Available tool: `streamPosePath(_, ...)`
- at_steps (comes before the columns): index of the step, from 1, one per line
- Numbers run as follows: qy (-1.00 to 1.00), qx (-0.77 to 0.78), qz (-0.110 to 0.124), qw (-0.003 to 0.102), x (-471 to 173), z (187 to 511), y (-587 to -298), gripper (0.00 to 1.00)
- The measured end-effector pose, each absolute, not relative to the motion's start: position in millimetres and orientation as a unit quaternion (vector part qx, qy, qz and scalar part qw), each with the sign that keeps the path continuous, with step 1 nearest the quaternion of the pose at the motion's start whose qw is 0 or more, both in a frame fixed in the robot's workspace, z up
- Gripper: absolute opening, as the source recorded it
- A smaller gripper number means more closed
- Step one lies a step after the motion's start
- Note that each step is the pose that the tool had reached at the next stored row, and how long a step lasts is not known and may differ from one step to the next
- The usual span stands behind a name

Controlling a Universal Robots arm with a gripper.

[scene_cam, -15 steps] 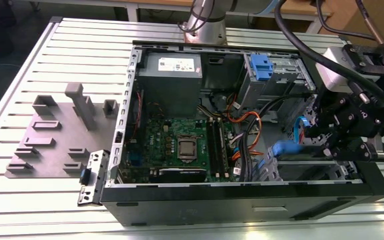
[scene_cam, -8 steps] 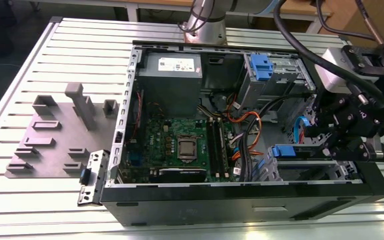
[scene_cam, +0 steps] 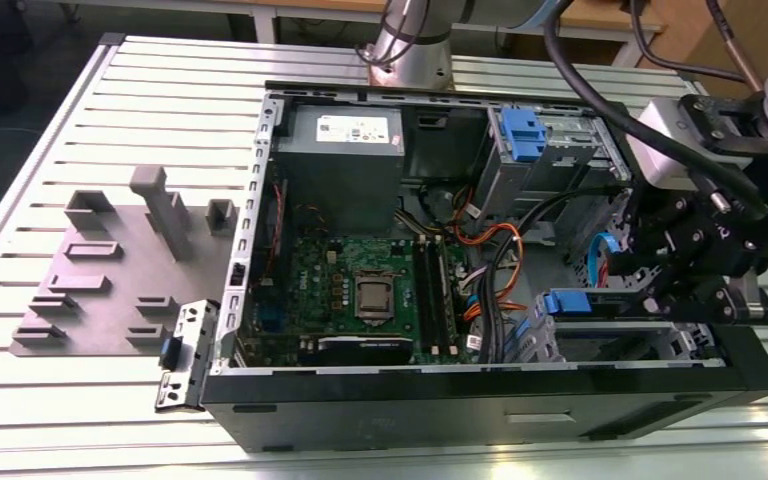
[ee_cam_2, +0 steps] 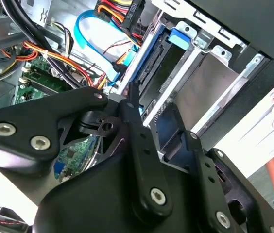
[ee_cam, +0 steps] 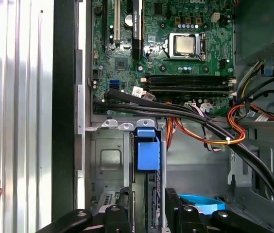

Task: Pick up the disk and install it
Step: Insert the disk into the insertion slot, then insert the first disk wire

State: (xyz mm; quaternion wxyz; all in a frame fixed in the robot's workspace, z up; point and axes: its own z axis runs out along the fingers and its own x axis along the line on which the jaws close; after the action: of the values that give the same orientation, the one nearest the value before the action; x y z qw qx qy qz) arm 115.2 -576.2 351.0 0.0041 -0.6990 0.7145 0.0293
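slatted table (scene_cam: pixel 37 150) carries open case (scene_cam: pixel 491 395), motherboard (scene_cam: pixel 357 280) inside. lower drive cage (ee_cam: pixel 108 160), at the exterior view's right, holds the disk (ee_cam: pixel 146 150) on edge, blue end toward the board. gripper (ee_cam: pixel 147 213) straddles the disk, fingers (ee_cam: pixel 173 208) part open, one on each side of it.

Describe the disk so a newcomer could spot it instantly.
Start at the open computer case on the slatted table, then go to the metal drive cage in its corner at the exterior view's lower right. The disk stands on edge there, right at the gripper; unlike the blue bracket on the upper bay, it is a thin slab in blue rails with a blue tab.
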Motion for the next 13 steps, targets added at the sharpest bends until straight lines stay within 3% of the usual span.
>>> streamPosePath(13,0.714,-0.699,0.029,0.005,114.5,347.2,-573.7,0.42)
